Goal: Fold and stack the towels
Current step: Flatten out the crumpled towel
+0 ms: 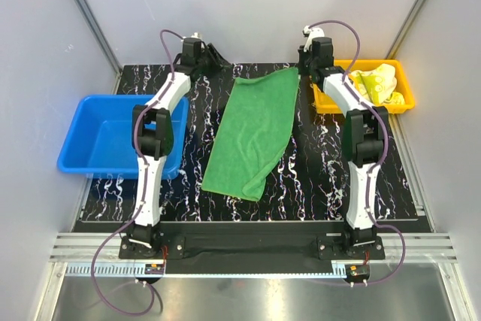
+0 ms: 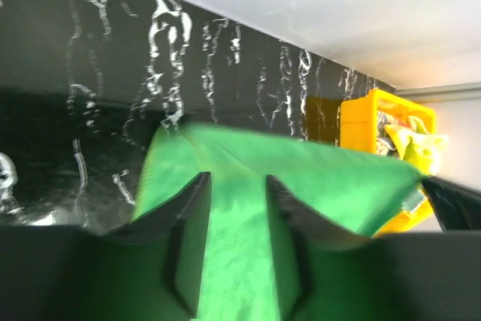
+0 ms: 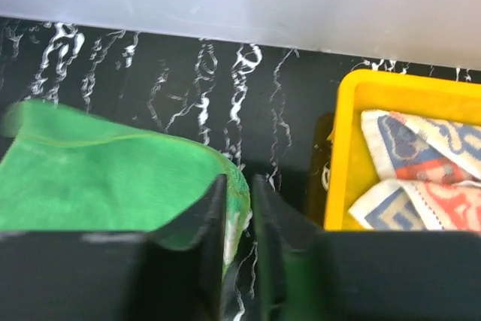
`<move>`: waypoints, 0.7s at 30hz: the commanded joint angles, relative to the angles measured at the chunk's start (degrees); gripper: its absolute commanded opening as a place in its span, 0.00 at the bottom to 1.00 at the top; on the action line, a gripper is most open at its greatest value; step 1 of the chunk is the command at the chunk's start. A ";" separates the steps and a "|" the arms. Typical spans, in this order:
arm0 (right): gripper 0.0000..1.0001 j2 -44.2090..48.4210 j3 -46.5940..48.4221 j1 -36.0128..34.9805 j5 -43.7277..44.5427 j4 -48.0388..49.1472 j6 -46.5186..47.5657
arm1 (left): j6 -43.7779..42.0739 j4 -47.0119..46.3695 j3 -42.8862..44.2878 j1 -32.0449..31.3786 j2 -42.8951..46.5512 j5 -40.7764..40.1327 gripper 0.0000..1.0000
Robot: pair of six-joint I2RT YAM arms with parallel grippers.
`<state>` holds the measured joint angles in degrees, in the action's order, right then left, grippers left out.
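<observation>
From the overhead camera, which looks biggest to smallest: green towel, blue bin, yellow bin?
1. Green towel and blue bin: too alike to rank; the left arm hides part of the bin.
2. Yellow bin: clearly smallest.

Green towel (image 1: pixel 254 133), plain. Table (image 1: pixel 316 178) black, white marbled veins. Blue bin (image 1: pixel 75 157); yellow bin (image 3: pixel 338 155); cream towel (image 3: pixel 421 163), red-and-blue print.

Bright, even overhead light, soft shadows. Faint sheen on the glossy table (image 1: pixel 316 178) beyond the green towel (image 1: pixel 252 133); wrist views blur its edges.
</observation>
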<state>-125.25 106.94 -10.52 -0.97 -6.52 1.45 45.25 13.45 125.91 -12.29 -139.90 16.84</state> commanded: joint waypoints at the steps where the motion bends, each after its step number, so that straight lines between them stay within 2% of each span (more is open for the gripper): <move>1: 0.29 -2.71 8.81 0.85 0.26 -3.22 -0.66 | -4.37 -2.65 1.90 0.69 4.52 2.85 0.55; 2: 0.38 -2.72 9.51 0.94 0.62 -5.84 -1.10 | -6.30 -2.21 0.67 0.61 5.85 2.50 0.58; 6: 0.53 1.14 9.26 0.68 -0.70 -13.59 -7.15 | -11.06 5.85 -4.61 0.17 13.93 0.57 0.61; 7: 0.53 3.93 8.47 0.68 -0.61 -16.39 -8.47 | -11.94 7.71 -7.75 -0.44 15.78 -0.05 0.61; 10: 0.52 11.48 2.33 -1.60 -0.53 -20.97 -12.35 | -16.77 14.04 -16.70 -3.59 24.99 -4.78 0.61; 11: 0.52 13.43 0.40 -3.95 2.44 -21.94 -14.09 | -19.13 15.10 -19.53 -4.83 29.63 -8.45 0.61; 14: 0.49 21.00 -8.82 -6.43 3.26 -24.23 -20.31 | -21.78 18.88 -30.17 -9.93 35.99 -13.66 0.62; 17: 0.43 26.80 -19.37 -7.66 -1.64 -23.62 -26.65 | -20.57 20.56 -42.11 -13.36 43.11 -14.21 0.61; 19: 0.41 29.96 -26.40 -10.56 -3.41 -21.79 -27.64 | -19.16 19.07 -51.66 -15.03 48.38 -14.03 0.60; 21: 0.38 30.94 -31.49 -13.37 -4.74 -21.60 -28.34 | -17.05 17.41 -56.98 -15.57 50.94 -13.68 0.60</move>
<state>-94.70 81.69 -21.61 -2.63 -27.44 -21.67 27.07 30.09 76.53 -28.86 -90.63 6.35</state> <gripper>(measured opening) 0.392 0.601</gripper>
